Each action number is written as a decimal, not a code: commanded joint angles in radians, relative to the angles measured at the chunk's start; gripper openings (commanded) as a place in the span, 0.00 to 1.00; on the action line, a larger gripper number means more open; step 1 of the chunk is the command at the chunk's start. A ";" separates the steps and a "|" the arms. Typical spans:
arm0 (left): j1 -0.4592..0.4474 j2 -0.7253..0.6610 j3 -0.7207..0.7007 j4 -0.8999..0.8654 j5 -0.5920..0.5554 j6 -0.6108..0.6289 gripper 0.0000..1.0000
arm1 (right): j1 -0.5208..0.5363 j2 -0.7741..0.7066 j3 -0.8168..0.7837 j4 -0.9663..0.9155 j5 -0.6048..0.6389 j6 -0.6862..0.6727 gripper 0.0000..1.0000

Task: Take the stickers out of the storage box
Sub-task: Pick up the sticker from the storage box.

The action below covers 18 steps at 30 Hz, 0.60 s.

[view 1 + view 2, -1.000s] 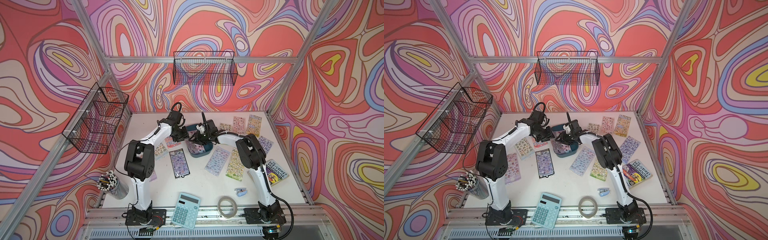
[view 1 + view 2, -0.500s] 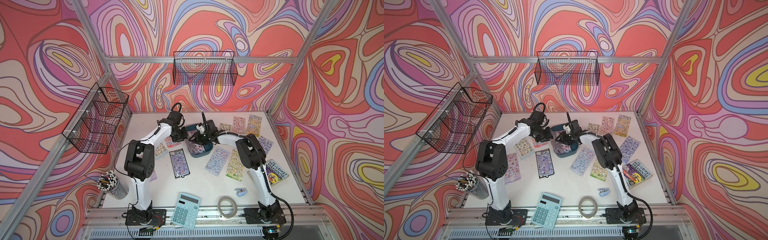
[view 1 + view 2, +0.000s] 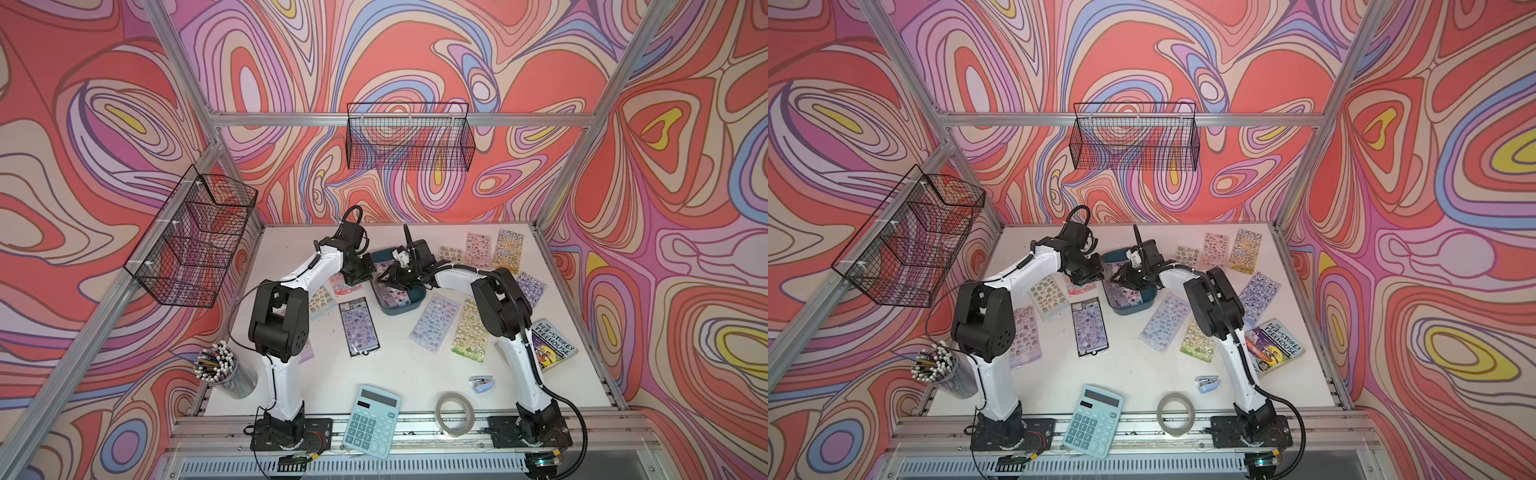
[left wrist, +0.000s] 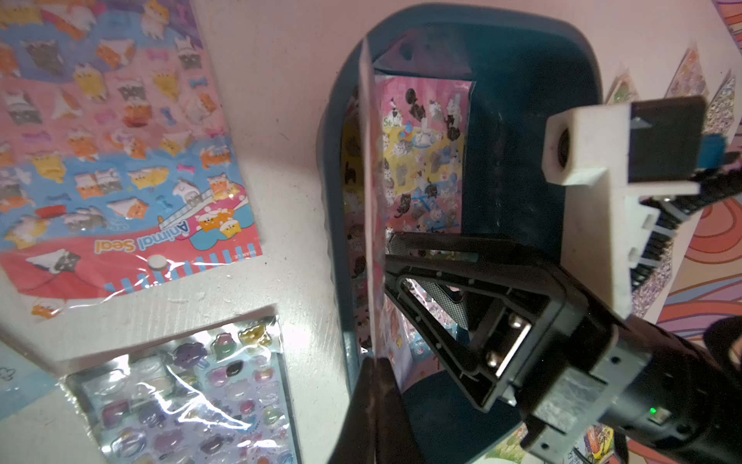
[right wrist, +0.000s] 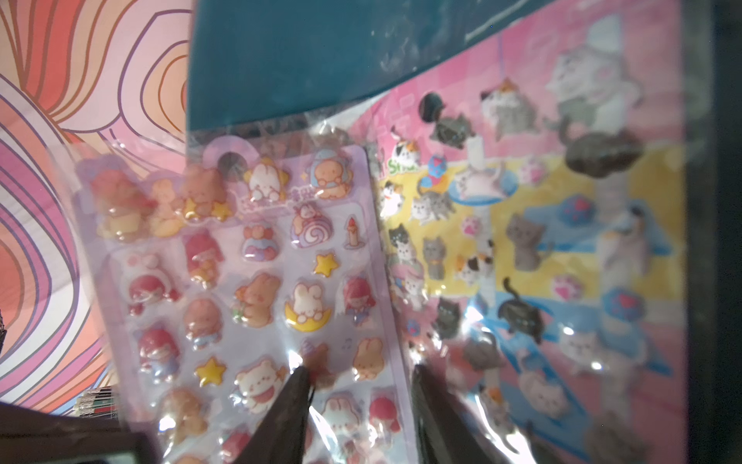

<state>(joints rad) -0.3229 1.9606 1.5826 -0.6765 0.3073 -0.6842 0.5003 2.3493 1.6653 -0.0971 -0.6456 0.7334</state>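
The left hand [image 4: 371, 373] is clamped shut on one edge of a lilac sticker sheet [image 5: 257, 249], which stands on edge inside the storage box [image 4: 522, 100], close along one wall. To do this well, I judge the lift should go straight up until the sheet clears the rim. It can then swing out over the desk [image 4: 289, 100] without dragging the cat sticker sheet [image 4: 425, 152] that lies flat beneath. The right hand [image 5: 357, 385] sits low in the box, jaws partly apart and gripping nothing. Both arms reach out from their bases and meet at the box from opposite sides, wrists bent down.
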 commanded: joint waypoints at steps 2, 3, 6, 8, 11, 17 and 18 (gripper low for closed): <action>0.000 0.005 0.026 -0.012 0.006 -0.004 0.00 | -0.006 -0.002 -0.023 -0.007 0.003 0.011 0.44; 0.001 0.002 0.030 -0.014 0.006 -0.002 0.00 | -0.009 -0.010 -0.024 -0.008 0.005 0.008 0.44; 0.015 -0.010 0.047 -0.029 0.021 0.006 0.00 | -0.028 -0.053 -0.025 -0.008 0.012 0.008 0.45; 0.036 -0.023 0.047 -0.017 0.055 0.008 0.00 | -0.042 -0.100 -0.027 -0.009 0.020 0.005 0.46; 0.069 -0.041 0.044 0.007 0.125 0.014 0.00 | -0.060 -0.175 -0.012 -0.030 0.033 -0.011 0.47; 0.144 -0.085 0.010 0.043 0.211 0.009 0.00 | -0.067 -0.301 0.037 -0.119 0.113 -0.079 0.48; 0.157 -0.096 0.004 0.043 0.213 0.012 0.00 | -0.068 -0.316 0.037 -0.122 0.120 -0.084 0.48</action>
<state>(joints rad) -0.1925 1.9263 1.6009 -0.6514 0.4717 -0.6811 0.4259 2.0888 1.6764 -0.1802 -0.5709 0.6888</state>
